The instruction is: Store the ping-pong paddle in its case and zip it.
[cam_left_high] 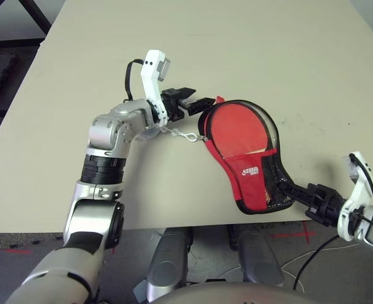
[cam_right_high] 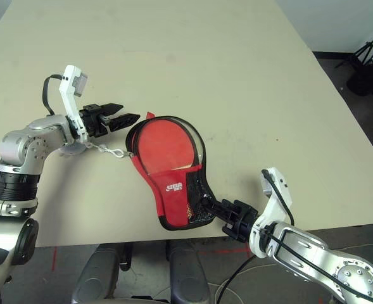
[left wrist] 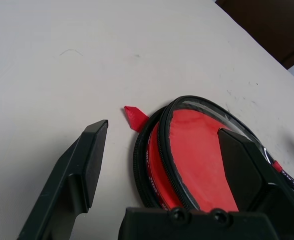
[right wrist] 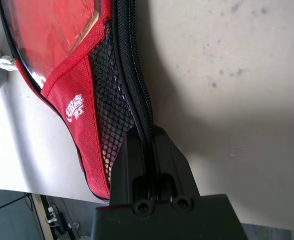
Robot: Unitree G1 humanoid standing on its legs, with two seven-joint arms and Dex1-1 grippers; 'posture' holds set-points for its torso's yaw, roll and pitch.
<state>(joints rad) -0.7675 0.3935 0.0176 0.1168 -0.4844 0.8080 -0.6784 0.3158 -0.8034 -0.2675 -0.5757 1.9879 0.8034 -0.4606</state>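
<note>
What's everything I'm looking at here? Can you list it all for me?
case: one, red panel, clear window, black zipper edging and mesh; lying flat near the table's front edge.
ping-pong paddle: one, red face; inside the case, behind the clear window.
white cord pull: one, white; on the table at the case's rim, toward the left arm.
red tab: one, red; sticking out at the case's rim.
table: one, beige.
left gripper: one, black, jaws open at the case's round end.
right gripper: one, black, jaws shut on the case's narrow end.

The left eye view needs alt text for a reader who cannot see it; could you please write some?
A paddle-shaped case lies on a beige table, the red paddle visible through its clear side. The right gripper is shut on its narrow end; the open left gripper hovers at its round end, by a white cord pull.
</note>
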